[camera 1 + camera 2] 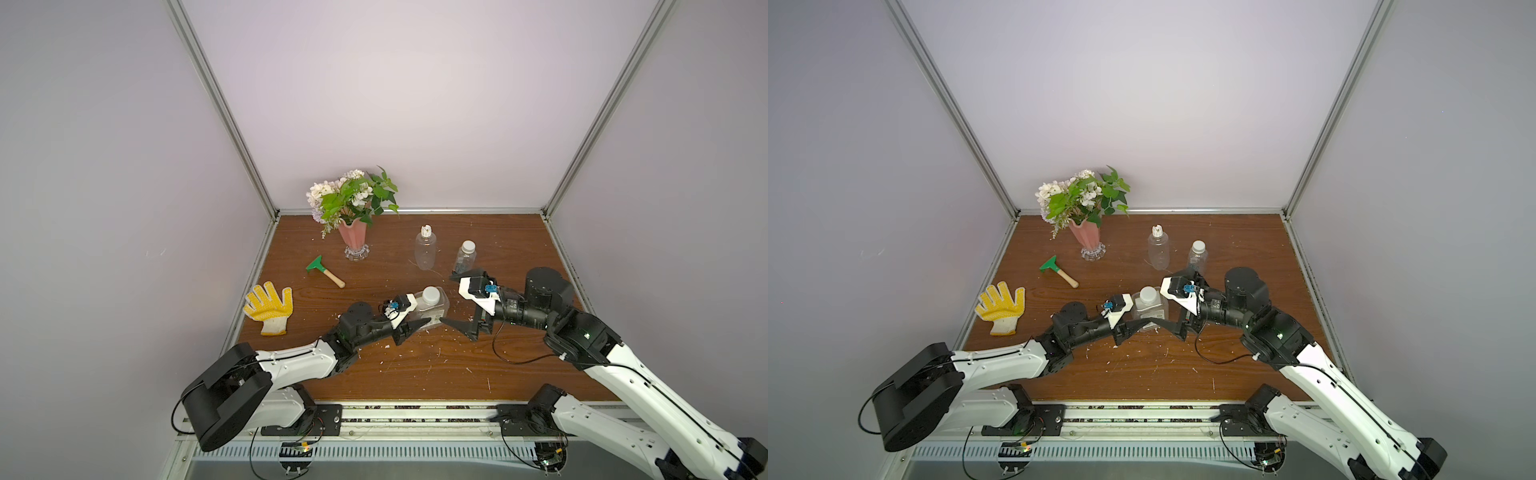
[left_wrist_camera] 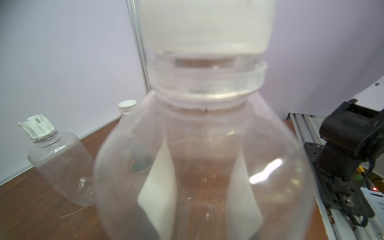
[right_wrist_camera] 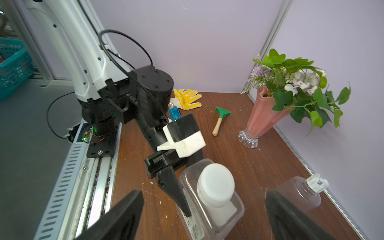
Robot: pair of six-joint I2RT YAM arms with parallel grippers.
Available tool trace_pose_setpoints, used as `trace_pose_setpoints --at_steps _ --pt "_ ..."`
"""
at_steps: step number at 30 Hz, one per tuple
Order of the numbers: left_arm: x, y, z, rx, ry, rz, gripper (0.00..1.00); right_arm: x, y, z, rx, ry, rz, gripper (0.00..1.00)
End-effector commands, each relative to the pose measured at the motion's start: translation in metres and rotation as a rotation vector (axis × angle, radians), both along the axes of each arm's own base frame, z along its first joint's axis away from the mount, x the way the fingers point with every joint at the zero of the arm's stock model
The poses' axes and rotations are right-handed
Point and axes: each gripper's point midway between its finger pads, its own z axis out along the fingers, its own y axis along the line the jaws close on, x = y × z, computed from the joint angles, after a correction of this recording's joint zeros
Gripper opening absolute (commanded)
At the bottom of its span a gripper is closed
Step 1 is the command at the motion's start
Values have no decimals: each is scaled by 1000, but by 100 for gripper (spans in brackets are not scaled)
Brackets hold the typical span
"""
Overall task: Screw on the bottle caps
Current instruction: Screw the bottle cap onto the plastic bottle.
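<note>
The square clear bottle (image 1: 436, 311) (image 3: 209, 220) is held up above mid-table with a flat white cap (image 1: 431, 294) (image 3: 216, 182) (image 2: 207, 25) on its neck. My left gripper (image 1: 417, 326) (image 1: 1142, 323) is shut on the bottle's body, one black finger (image 3: 176, 191) pressed against its labelled side. My right gripper (image 1: 446, 297) (image 3: 203, 218) is open, its fingers wide on either side of the bottle and clear of it. Farther back stand the rounded bottle (image 1: 426, 253) (image 2: 62, 164) with a ribbed cap (image 1: 425, 230) (image 2: 36, 126) and the slim bottle (image 1: 464, 259) with a round cap (image 1: 468, 246) (image 2: 127, 105).
A pink vase (image 1: 353, 239) of flowers stands at the back left. A small green rake (image 1: 324, 270) and a yellow glove (image 1: 268, 307) lie on the left of the wooden table (image 1: 415, 374). White crumbs are scattered near the front. A teal basket (image 3: 12, 66) sits off the table.
</note>
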Motion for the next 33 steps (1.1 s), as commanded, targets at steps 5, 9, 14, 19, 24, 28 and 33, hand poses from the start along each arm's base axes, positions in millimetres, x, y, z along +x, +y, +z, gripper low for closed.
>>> trace_pose_setpoints --at_steps 5,9,14,19,24,28,33 --pt "-26 -8 16 -24 -26 -159 42 -6 19 -3 -44 1 208 99" --pt "-30 -8 19 -22 -29 -179 42 0 26 -14 -57 28 228 97" --pt "-31 -8 23 -30 -39 -183 42 2 31 -27 -61 72 250 88" --pt "-30 -8 23 -28 -41 -180 42 0 33 -33 -55 104 271 78" --pt "-29 -8 23 -28 -43 -171 42 -2 34 -39 -59 128 284 68" --pt "-29 -7 25 -30 -47 -168 42 -1 35 -45 -68 148 283 64" --pt "-27 -7 26 -32 -53 -162 42 -1 36 -48 -70 165 286 55"
